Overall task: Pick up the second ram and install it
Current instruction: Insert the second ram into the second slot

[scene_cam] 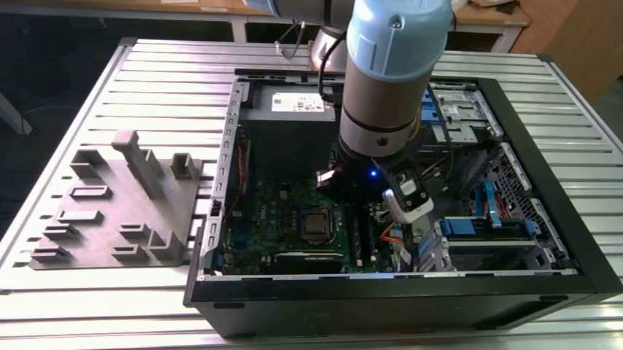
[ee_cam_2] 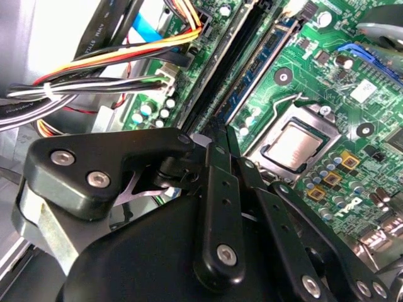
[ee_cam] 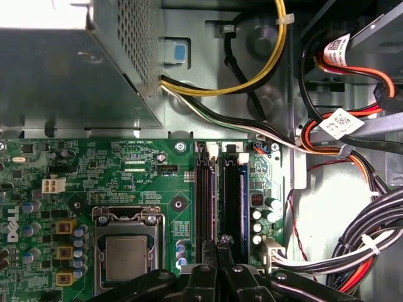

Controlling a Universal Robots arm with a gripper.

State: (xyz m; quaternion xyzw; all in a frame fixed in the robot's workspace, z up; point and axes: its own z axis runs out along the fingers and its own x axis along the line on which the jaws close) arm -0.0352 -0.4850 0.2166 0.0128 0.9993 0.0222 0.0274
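Hanging over the motherboard inside the computer case, the gripper is seen pinched narrow — the second ram sits gripped edge-on at the slots.

Ribbed metal table, wooden desk behind.

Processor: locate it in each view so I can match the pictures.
Exterior view: the processor sits mid-motherboard, to the exterior view's left of the arm.
Second wrist view: silver lid in its socket.
First wrist view: silver lid in its socket.
Shared landmark: the memory slots alongside it.
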